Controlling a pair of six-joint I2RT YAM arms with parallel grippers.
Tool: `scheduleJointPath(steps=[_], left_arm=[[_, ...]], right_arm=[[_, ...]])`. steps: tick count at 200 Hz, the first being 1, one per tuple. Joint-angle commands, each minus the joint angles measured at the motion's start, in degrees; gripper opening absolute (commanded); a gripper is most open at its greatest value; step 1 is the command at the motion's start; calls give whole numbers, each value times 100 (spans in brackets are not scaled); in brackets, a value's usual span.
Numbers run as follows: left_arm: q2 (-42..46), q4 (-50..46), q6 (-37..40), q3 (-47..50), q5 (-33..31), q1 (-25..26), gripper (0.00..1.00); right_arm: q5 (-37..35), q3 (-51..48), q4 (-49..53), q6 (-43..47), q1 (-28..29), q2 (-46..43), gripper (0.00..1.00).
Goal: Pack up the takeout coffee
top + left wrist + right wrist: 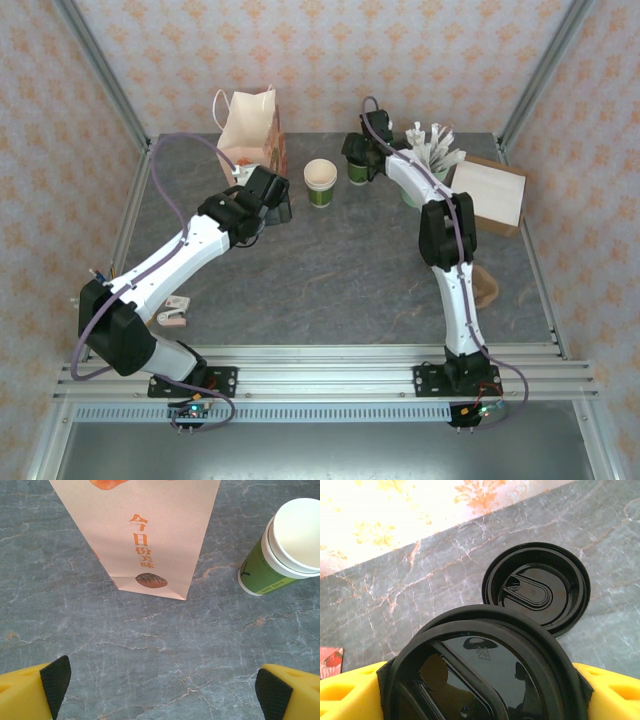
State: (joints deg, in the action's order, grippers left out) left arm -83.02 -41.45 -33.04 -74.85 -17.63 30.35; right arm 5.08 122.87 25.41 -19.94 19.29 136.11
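One takeout coffee cup [321,183] stands open, without a lid, at mid-table; its green band and cream rim [285,545] lie up and right of my left gripper. My left gripper [165,685] [276,207] is open over bare table, facing the foot of the paper bag [145,535]. My right gripper [362,150] is down over a second cup [358,170] at the back. A black lid [485,670] fills the gap between its yellow fingers [610,690]; whether the pads press on it is unclear. Another black lid [536,592] lies upside down on the table just beyond.
The paper bag [250,128] stands open at the back left. A mint-green cup of white-wrapped sticks [430,160] and a cardboard box [490,192] stand at the back right. A small white-and-red item [175,315] lies near the left arm's base.
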Motion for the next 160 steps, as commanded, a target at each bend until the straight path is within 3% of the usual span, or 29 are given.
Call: scheduleJointPath(steps=[1, 27, 71, 160], left_arm=[[72, 80, 43, -16, -292, -89, 100], [150, 63, 54, 32, -258, -132, 100], [285, 131, 84, 118, -170, -155, 100], [1044, 164, 378, 323, -29, -440, 100]], right_arm=[[-259, 479, 516, -98, -26, 340, 83], [-332, 1101, 938, -142, -24, 608, 88], [-89, 1130, 882, -137, -30, 405, 100], [-25, 1057, 768, -43, -25, -251, 99]])
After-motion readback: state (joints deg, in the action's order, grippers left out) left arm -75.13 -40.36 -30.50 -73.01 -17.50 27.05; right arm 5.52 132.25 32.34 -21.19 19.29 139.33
